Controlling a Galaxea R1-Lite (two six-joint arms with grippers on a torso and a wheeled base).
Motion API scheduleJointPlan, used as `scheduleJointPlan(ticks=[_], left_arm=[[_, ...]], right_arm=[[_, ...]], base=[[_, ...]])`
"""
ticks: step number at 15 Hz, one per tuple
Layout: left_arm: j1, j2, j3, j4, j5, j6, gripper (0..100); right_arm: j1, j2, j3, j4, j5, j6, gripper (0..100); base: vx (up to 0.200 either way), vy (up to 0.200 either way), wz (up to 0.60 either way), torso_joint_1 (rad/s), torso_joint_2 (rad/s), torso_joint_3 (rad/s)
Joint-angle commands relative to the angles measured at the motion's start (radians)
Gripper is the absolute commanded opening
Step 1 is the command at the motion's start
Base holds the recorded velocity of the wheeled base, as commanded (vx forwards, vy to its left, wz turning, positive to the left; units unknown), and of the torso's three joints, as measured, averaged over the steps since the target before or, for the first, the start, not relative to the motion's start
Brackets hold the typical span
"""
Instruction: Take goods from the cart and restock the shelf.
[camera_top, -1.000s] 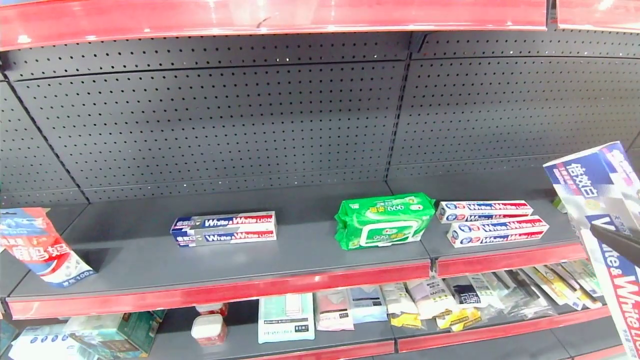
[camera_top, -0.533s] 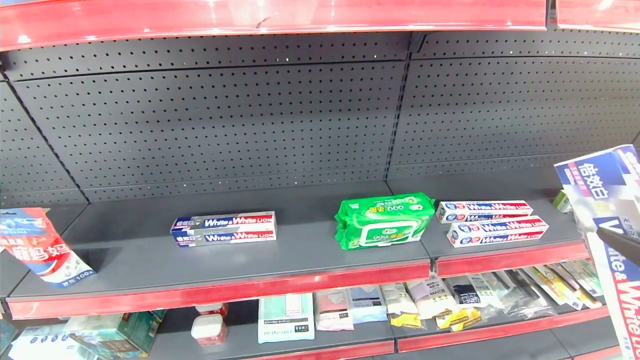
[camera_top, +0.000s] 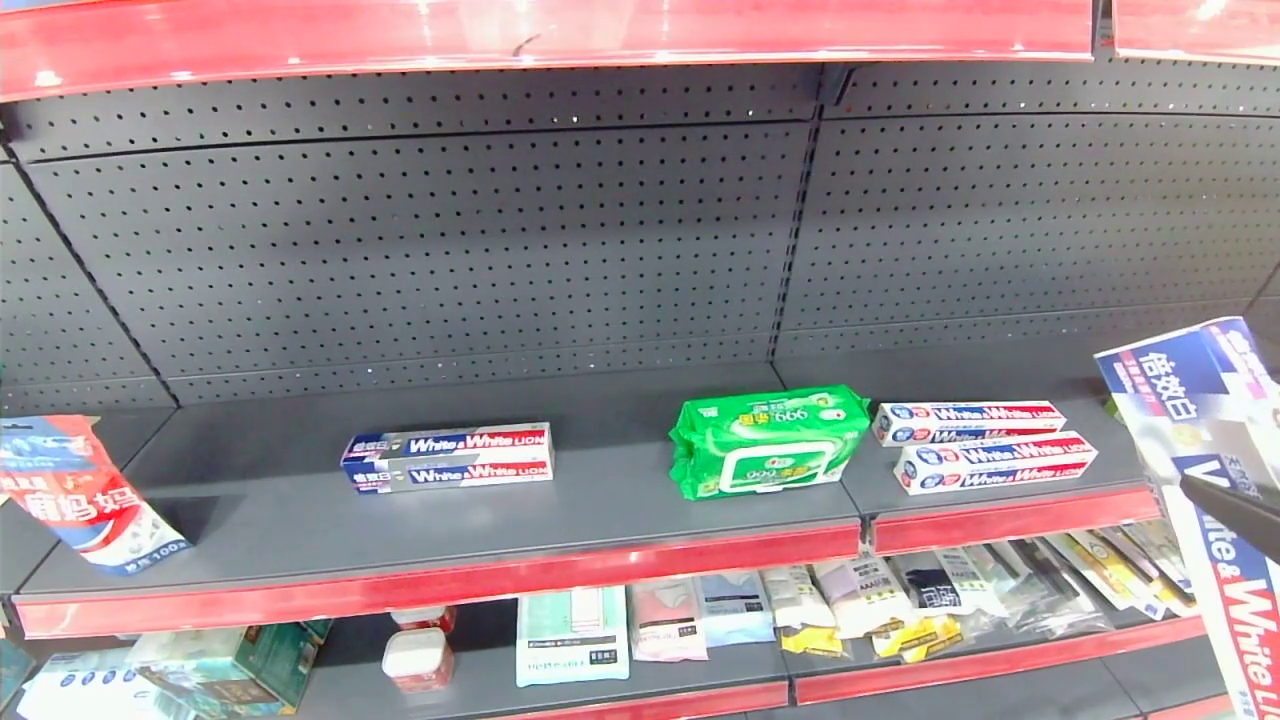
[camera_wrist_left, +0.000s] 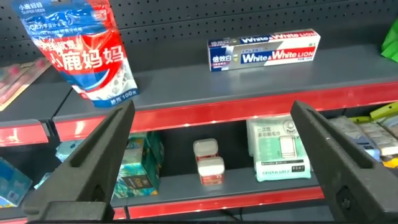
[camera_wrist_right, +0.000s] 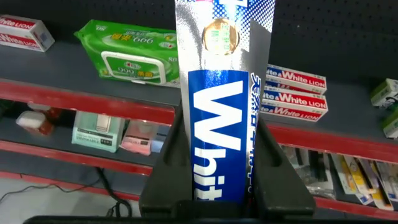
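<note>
The right tool (camera_wrist_right: 219, 134) is pinching a long toothpaste box (camera_wrist_right: 217, 74) between its two fingers, gripping the box's long sides. The box stands nearly upright, slightly tilted, out in front of the right end of the shelf (camera_top: 600, 500) and not touching it.

The left tool (camera_wrist_left: 212, 107) has its fingers spread wide with nothing between them. It hangs in front of the left part of the shelf, clear of the front edge.

On the shelf, a single toothpaste box (camera_top: 447, 457) lies flat left of the middle. A green wipes pack (camera_top: 765, 440) lies near the front edge by the joint between the two shelf sections. Just beside the pack, on the right section, two more toothpaste boxes (camera_top: 985, 445) lie flat, one behind the other. A blue and red pouch (camera_top: 80, 495) stands at the left end.

On the lower shelf (camera_top: 900, 675) lie flat packets (camera_top: 570, 635) and small white jars (camera_top: 418, 658).
</note>
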Motion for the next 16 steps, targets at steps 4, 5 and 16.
scheduleJointPlan(ticks=[4,5,16], left_arm=[[-0.006,-0.01,0.0,-0.002,-0.006,-0.004,100],[-0.006,-0.009,0.0,0.0,-0.002,-0.016,100],[-0.043,0.769,-0.565,-0.011,0.084,-0.157,100]], right_arm=[[-0.006,0.003,-0.028,0.002,-0.027,-0.03,0],[-0.009,0.019,-0.045,0.002,-0.027,-0.054,0],[0.0,0.193,-0.103,-0.044,0.074,-0.028,0]], base=[[0.0,0.0,0.0,0.0,0.0,0.0],[0.0,0.0,0.0,0.0,0.0,0.0],[0.0,0.0,0.0,0.0,0.0,0.0]])
